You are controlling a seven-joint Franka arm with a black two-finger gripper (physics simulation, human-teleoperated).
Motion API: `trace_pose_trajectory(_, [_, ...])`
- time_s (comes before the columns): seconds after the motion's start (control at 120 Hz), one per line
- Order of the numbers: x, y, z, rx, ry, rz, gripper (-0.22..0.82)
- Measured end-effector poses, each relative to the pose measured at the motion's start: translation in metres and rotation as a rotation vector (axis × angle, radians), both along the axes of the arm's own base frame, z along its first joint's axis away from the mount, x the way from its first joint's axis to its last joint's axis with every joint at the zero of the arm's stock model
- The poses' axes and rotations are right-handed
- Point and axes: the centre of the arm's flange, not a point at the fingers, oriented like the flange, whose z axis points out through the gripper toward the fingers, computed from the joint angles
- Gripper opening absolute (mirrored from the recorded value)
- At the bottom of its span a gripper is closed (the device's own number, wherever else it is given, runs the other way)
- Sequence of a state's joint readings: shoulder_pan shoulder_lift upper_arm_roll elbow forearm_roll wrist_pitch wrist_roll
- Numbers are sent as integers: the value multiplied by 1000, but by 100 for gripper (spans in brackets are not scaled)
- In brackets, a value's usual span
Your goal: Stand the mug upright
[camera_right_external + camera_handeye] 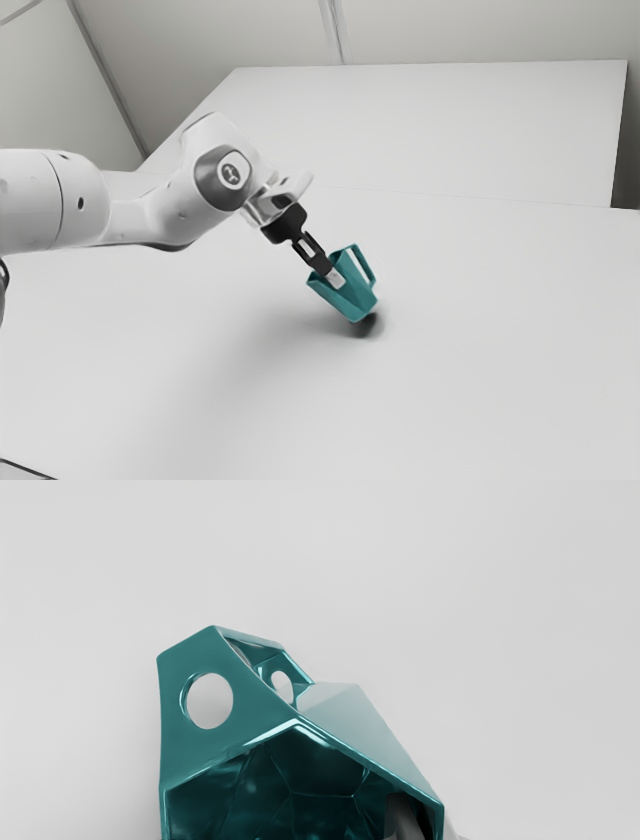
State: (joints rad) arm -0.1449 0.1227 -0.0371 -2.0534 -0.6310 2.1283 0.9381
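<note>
Near the centre of the exterior view, just toward five o'clock: teal mug (352, 300), faceted, well tilted, not upright.
Mouth: turned toward ten o'clock in the exterior view, facing back along the gripper (332, 275).
Base: aimed down toward five o'clock, close above or against the white table (480, 340); cannot tell whether touching.
Handle (368, 266): on the mug's side toward one o'clock; in the wrist view, angular, with a round hole through its broad face and a smaller-looking opening beyond.
Jaws: closed on the mug's wall near the rim (370, 764), pinching from two sides.
Fingers: in the wrist view, one dark finger (401, 820) inside the mouth, the other (453, 830) just outside the same wall, partly hidden.
Inside of the mug: dark teal, glossy, faceted.
Arm (150, 212): white, reaching in from nine o'clock in the exterior view, then bent down toward four o'clock, with a black hand at the end.
Dark shadow (368, 327): on the table at the mug's five o'clock, right beside the base.
White surface behind (430, 125): beyond the table, from eleven to one o'clock, edge slightly slanted.
</note>
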Motion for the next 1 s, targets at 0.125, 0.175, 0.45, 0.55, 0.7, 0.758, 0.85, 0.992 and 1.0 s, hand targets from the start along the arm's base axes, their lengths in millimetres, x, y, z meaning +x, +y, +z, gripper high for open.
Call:
trace_pose_trajectory(0.125, [4, -2, 7, 106, -19, -32, -18])
trace_pose_trajectory(0.175, [6, -5, 7, 158, -27, -54, -18])
trace_pose_trajectory(0.45, [16, 6, 3, 448, -95, -124, -18])
trace_pose_trajectory(0.55, [27, 7, -8, 522, -107, -143, -18])
trace_pose_trajectory(0.7, [38, -6, -17, 598, -152, -181, -18])
trace_pose_trajectory(0.758, [40, -9, -17, 614, -165, -184, -18])
trace_pose_trajectory(0.85, [41, -9, -16, 626, -178, -176, -18])
trace_pose_trajectory(0.992, [42, -10, -19, 632, -182, -158, -18])
trace_pose_trajectory(1.0, [42, -10, -20, 632, -182, -157, -18])
